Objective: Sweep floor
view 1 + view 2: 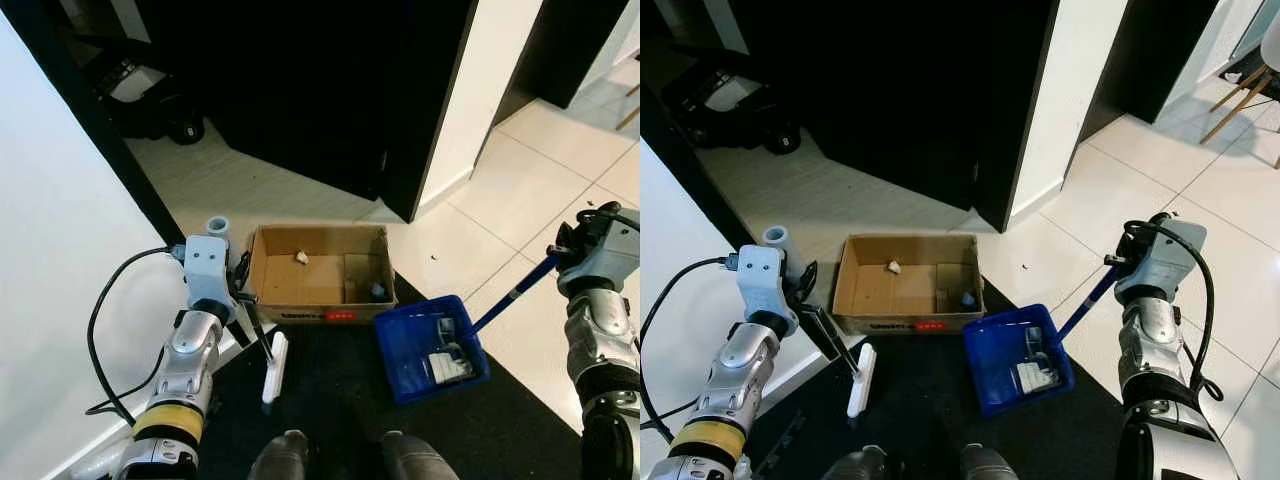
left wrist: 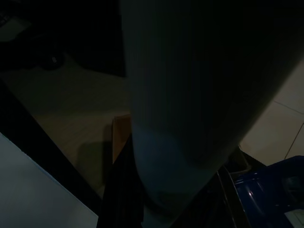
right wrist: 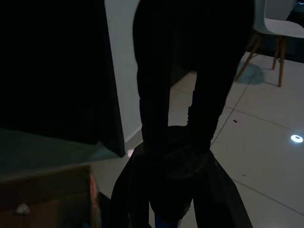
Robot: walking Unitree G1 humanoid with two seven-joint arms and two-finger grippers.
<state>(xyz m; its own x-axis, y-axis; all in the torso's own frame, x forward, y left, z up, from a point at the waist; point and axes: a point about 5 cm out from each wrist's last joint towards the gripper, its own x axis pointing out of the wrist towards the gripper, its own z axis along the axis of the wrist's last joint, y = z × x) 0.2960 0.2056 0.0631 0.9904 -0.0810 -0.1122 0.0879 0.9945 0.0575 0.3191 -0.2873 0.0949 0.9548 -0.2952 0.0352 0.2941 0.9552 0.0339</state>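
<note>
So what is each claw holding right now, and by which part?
Left claw grips the broom by its handle's upper end. Right claw grips the blue dustpan by the top of its long handle.

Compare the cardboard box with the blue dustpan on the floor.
The cardboard box is brown, deep-walled and nearly bare, holding just a scrap or two; the blue dustpan is shallower plastic, carries several pieces of debris, and has a long handle running up to the right end effector. The box lies flat; the dustpan seems tilted. Both are open-topped and sit side by side.

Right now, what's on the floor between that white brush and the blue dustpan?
Just bare dark mat between the white brush and the blue dustpan, seen in both eye views.
</note>
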